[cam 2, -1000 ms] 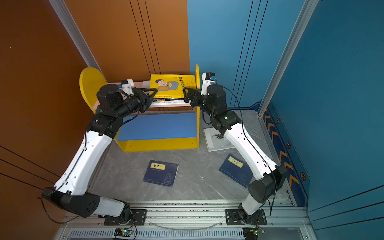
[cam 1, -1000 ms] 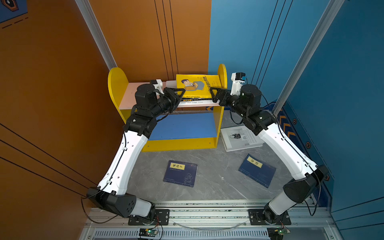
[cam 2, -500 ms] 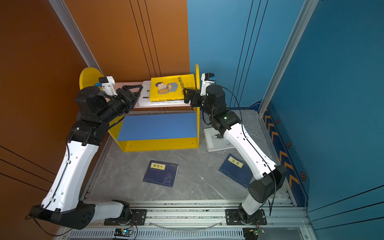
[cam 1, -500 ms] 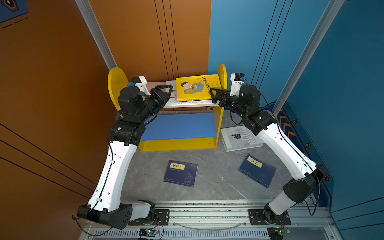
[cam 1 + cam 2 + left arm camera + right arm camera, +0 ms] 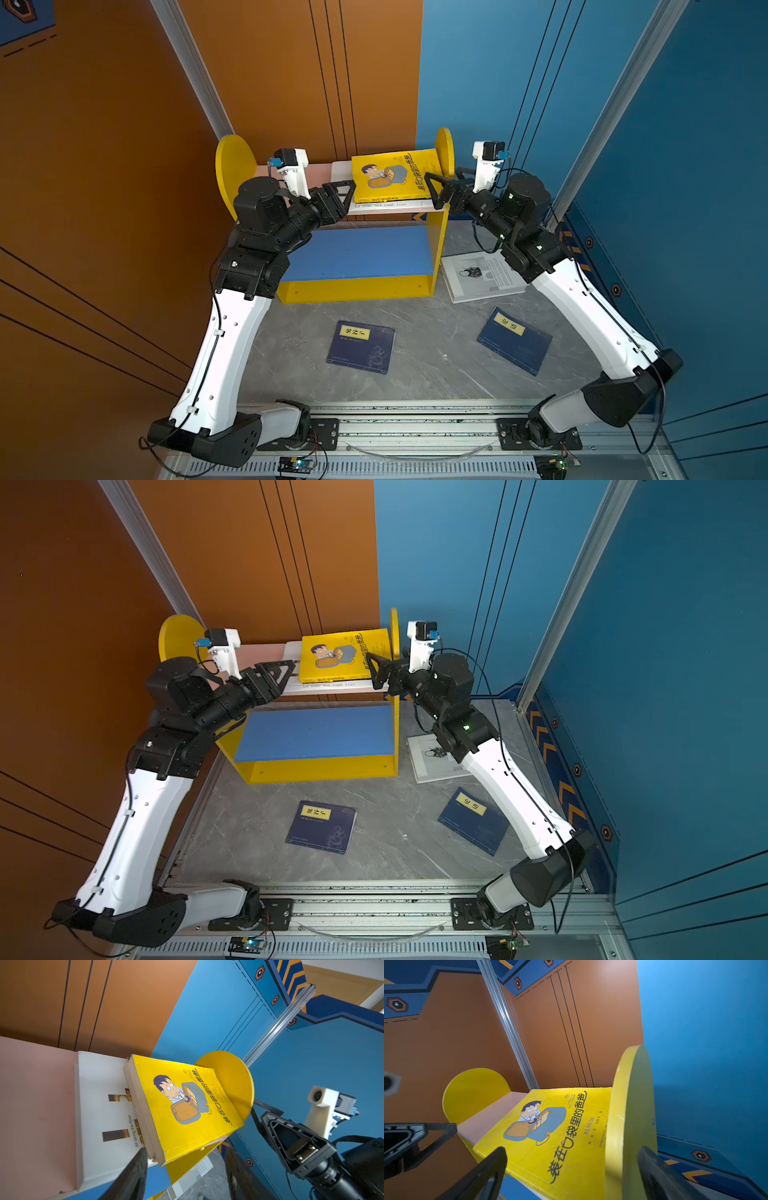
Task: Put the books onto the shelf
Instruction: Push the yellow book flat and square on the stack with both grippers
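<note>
Yellow-covered, with a cartoon man on its front, the cartoon book lies flat on top of a small stack at the upper centre of both top views. It sits close to the right side panel of the shelf.

The left wrist view shows what lies under it. There is a middle book, of which only the cream page edges show. At the bottom is a white book with brown blocks, resting on the pink upper board. So three books look shelved, stacked flat rather than standing, and the top one sits skewed on the pile. The blue lower board holds nothing.

Three more books lie on the grey floor. One navy book with a yellow label is at lower centre. A second navy book is at lower right. A white and grey book is just beside the shelf's right side, partly under the right arm.

The left gripper hovers at the stack's left front corner, its jaws spread and holding nothing. The right gripper is at the shelf's right front, its jaws wide apart. In its wrist view one finger appears on each side of the side panel's edge, and it grips nothing.

By my reading the task is about half done. The cartoon book looks released, and the three books on the floor have yet to be fetched.
</note>
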Robot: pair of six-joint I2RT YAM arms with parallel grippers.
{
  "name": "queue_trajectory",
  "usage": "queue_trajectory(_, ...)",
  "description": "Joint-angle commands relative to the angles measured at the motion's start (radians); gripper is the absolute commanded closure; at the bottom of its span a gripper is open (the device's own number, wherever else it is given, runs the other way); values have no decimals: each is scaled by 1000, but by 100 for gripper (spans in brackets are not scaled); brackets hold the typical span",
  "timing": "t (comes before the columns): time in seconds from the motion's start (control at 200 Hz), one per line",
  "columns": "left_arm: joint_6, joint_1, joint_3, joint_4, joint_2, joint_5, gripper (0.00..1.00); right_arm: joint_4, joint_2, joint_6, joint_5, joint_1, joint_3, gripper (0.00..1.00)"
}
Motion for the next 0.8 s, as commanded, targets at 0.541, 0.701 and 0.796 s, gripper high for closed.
queue_trajectory(0.541, 368, -82, 44, -100, 86, -25, 46, 1, -15, -136, -48, -22, -80, 7)
queue_trajectory(0.701, 397, -103, 44, -100, 87, -83, 49, 8, 6, -127, -46, -21, -73, 10)
queue_trajectory(0.796, 409, -115, 44, -99, 87, -121, 52, 13, 15, -122, -39, -20, -70, 11)
